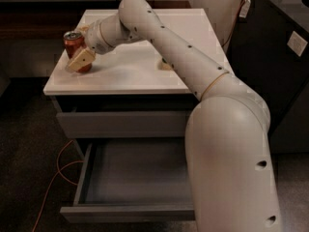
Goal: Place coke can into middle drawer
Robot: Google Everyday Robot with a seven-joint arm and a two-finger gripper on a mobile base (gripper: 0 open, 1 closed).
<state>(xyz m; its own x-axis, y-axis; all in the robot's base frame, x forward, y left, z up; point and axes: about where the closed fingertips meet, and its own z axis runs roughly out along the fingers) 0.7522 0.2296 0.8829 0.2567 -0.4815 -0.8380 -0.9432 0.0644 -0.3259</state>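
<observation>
The coke can (pixel 72 43), red with a silver lid, stands upright on the white cabinet top (pixel 130 74) near its left edge. My gripper (pixel 78 52) has reached it from the right and is open, with the can between the fingers. One tan finger (pixel 81 61) lies across the can's lower front; the other is mostly hidden behind the can. The middle drawer (pixel 128 211) is pulled out below, its grey interior bare.
The top drawer (pixel 120 123) is closed just under the cabinet top. My arm crosses the cabinet top and hides most of a sponge (pixel 166 65). An orange cable (pixel 60 166) runs on the floor at left. A black cabinet (pixel 285 57) stands at right.
</observation>
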